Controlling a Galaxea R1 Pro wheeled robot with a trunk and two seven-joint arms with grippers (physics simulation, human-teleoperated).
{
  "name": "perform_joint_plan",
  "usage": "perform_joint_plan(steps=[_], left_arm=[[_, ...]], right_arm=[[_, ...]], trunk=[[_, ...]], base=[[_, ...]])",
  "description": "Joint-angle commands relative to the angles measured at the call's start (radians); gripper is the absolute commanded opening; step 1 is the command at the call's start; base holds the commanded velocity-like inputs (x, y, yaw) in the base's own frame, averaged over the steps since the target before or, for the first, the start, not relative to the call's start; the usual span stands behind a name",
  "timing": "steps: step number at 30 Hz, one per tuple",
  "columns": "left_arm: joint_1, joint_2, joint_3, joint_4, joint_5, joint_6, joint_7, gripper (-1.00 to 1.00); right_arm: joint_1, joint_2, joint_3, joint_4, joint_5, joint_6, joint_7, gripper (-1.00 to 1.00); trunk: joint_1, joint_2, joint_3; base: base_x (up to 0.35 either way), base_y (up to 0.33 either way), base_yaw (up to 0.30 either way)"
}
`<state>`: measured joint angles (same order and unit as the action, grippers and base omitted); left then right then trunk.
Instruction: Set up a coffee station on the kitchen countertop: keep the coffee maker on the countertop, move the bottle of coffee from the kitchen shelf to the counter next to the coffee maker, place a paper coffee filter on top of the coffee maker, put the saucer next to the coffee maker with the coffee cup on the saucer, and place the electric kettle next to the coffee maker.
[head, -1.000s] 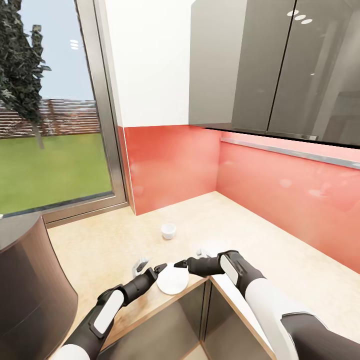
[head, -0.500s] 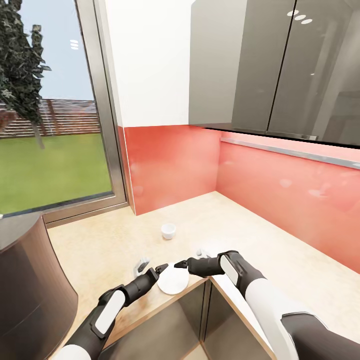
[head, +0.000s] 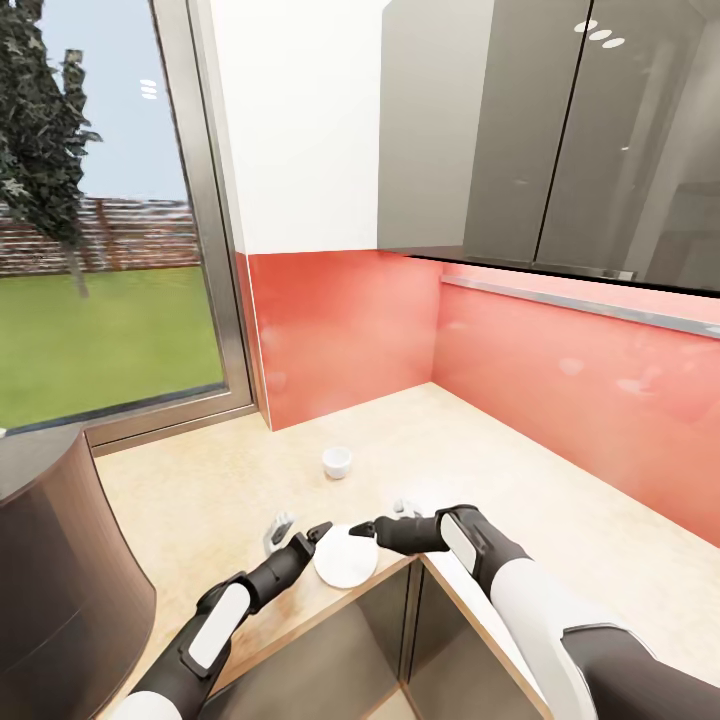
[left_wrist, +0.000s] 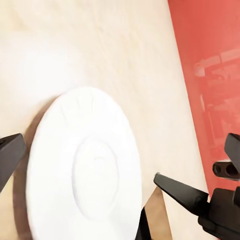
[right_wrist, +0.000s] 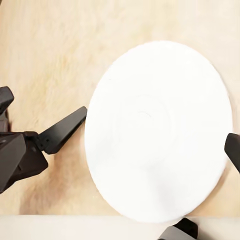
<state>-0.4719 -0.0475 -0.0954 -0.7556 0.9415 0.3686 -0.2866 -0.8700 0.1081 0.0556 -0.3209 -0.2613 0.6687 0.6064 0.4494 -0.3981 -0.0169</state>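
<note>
A white saucer (head: 345, 560) lies flat on the beige countertop (head: 480, 450), close to its inner front corner. My left gripper (head: 318, 533) is at the saucer's left rim and my right gripper (head: 362, 527) at its far right rim. Both are open, their tips pointing at each other across it. The left wrist view looks down on the saucer (left_wrist: 85, 165) with the right gripper's finger (left_wrist: 182, 192) beside it. In the right wrist view the saucer (right_wrist: 157, 130) lies beside the left gripper's finger (right_wrist: 62, 131). A small white coffee cup (head: 337, 462) stands upright farther back, apart from the saucer.
Red backsplash (head: 340, 330) lines the corner behind the counter, with grey wall cabinets (head: 550, 130) overhead. A tall window (head: 100, 250) is at the left. A dark rounded body (head: 50, 580) stands low at the left. Dark cabinet fronts (head: 400, 640) drop below the counter's edge.
My left gripper has edged slightly forward along the saucer's left rim. The saucer, the cup and my right gripper stay about where they were.
</note>
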Motion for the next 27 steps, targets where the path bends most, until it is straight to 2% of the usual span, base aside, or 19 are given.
perform_joint_plan(steps=[1,11,16,27], left_arm=[[-0.001,0.000,0.000,0.000,0.008,0.006,0.000,1.00],[-0.001,-0.001,0.000,0.008,0.016,0.006,0.000,1.00],[-0.001,-0.002,-0.001,0.018,0.031,0.006,0.000,1.00],[-0.001,-0.003,-0.001,0.019,0.037,0.006,-0.002,1.00]], right_arm=[[-0.001,-0.001,0.006,-0.001,-0.009,0.005,-0.002,1.00],[0.000,-0.001,0.006,0.050,-0.009,-0.056,-0.003,1.00],[0.000,-0.001,0.006,0.058,-0.008,-0.061,-0.003,1.00],[0.000,0.000,0.007,0.074,-0.008,-0.063,-0.004,1.00]], trunk=[[0.001,-0.002,-0.002],[0.001,-0.002,-0.002],[0.001,-0.002,-0.002],[0.001,-0.002,-0.002]], base=[[0.000,0.000,0.000],[0.000,0.000,0.000],[0.000,0.000,0.000],[0.000,0.000,0.000]])
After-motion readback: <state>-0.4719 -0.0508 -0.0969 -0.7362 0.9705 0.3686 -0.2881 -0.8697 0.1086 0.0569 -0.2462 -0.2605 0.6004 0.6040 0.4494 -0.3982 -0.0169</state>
